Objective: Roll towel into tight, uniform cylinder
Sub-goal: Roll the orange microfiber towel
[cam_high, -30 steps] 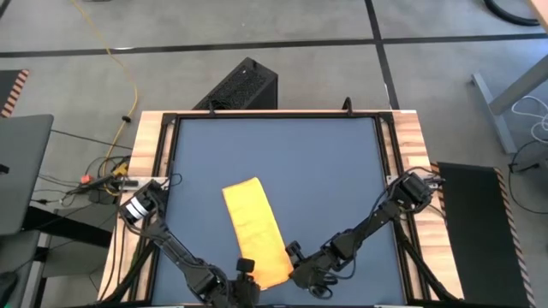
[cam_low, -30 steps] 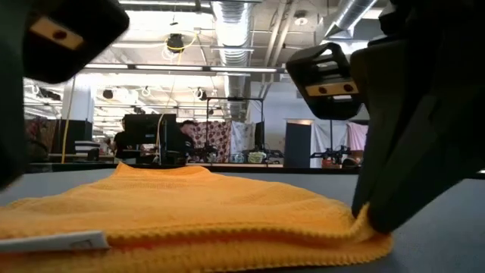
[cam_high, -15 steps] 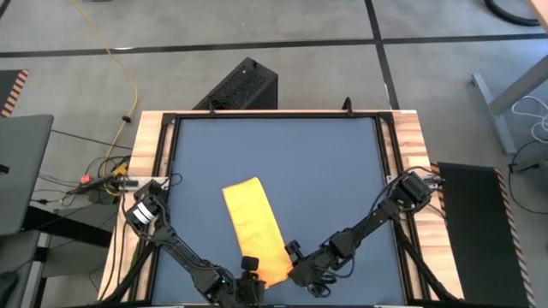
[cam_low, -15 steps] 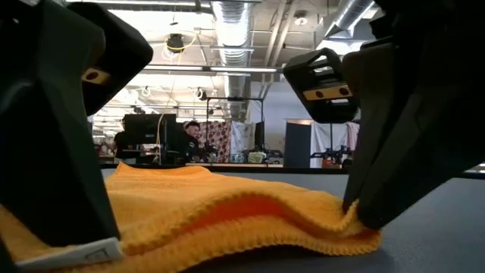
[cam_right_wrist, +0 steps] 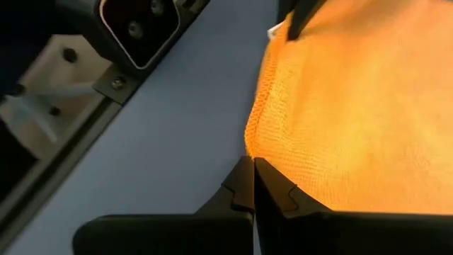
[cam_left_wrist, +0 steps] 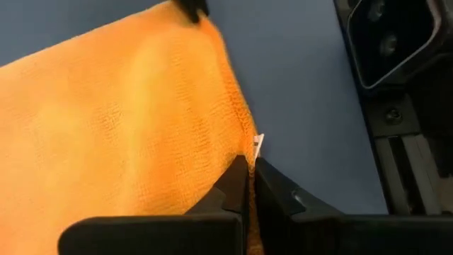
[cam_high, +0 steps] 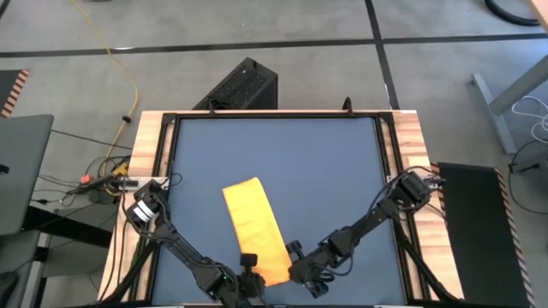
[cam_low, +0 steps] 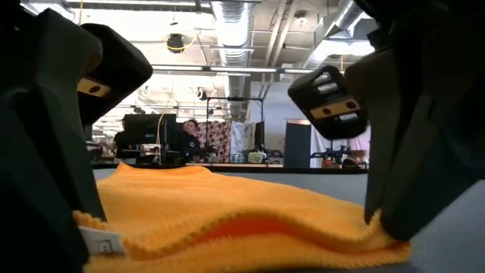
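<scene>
With the left gripper (cam_left_wrist: 248, 170) and right gripper (cam_right_wrist: 251, 173) each pinched on a near corner of the towel (cam_high: 254, 229) at six o'clock, uneven lifting risks a crooked roll.

Open industrial lab: exposed ceiling ducts (cam_low: 235, 19) at top of the low view, equipment racks (cam_low: 227, 125) mid-frame, concrete floor (cam_high: 282, 34) above.

The towel (cam_high: 253, 229) is a bright yellow cloth folded into a long strip, lying flat on the tabletop (cam_high: 325, 171) left of centre and angled slightly. Its near end is lifted off the surface, bowed up in a shallow arch, with a small white tag (cam_low: 102, 244) at the near left corner.
</scene>
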Motion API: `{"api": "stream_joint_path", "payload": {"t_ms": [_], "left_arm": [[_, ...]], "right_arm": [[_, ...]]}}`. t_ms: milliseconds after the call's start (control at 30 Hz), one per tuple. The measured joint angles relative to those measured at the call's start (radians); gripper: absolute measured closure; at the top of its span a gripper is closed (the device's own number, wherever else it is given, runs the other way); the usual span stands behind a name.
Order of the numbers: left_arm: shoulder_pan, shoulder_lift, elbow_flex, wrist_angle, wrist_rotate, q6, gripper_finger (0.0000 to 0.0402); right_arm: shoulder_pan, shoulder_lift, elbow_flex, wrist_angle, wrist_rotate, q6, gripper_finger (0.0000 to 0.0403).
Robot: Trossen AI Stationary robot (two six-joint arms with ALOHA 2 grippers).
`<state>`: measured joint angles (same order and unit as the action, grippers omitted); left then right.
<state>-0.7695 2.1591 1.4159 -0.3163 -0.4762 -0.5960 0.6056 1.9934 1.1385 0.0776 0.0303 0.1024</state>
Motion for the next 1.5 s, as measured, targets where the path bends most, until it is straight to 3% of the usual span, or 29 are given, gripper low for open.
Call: {"api": "stream_joint_path", "payload": {"t_ms": [167,267,433,567,833,967,1233,1500], "left_arm": [[-0.013,-0.030,-0.010,-0.004,-0.007,-0.032,0.0401],[-0.014,-0.032,-0.056,0.026,-0.008,-0.138,0.0401],[-0.022,-0.041,-0.178,0.368,-0.004,-0.161,0.0401],[-0.029,-0.084,-0.260,0.508,-0.019,-0.147,0.0401],[-0.035,-0.111,-0.387,0.630,0.006,-0.319,0.0401],[-0.032,-0.111,-0.407,0.680,0.029,-0.334,0.0401],[-0.008,-0.112,-0.410,0.770,0.129,-0.352,0.0401],[0.026,-0.116,-0.407,0.776,0.177,-0.399,0.0401]], "right_arm": [[-0.011,-0.001,0.001,0.015,-0.056,0.070,0.0387],[-0.030,-0.001,0.001,0.016,-0.105,0.094,0.0387],[-0.061,-0.001,0.001,0.019,-0.171,0.143,0.0387],[-0.066,-0.004,0.001,0.030,-0.176,0.177,0.0387],[-0.073,-0.006,-0.006,0.029,-0.137,0.345,0.0387],[-0.072,-0.006,-0.045,0.094,-0.088,0.393,0.0387],[-0.072,-0.007,-0.188,0.438,-0.108,0.552,0.0387],[-0.062,-0.009,-0.226,0.442,-0.112,0.549,0.0370]]}}
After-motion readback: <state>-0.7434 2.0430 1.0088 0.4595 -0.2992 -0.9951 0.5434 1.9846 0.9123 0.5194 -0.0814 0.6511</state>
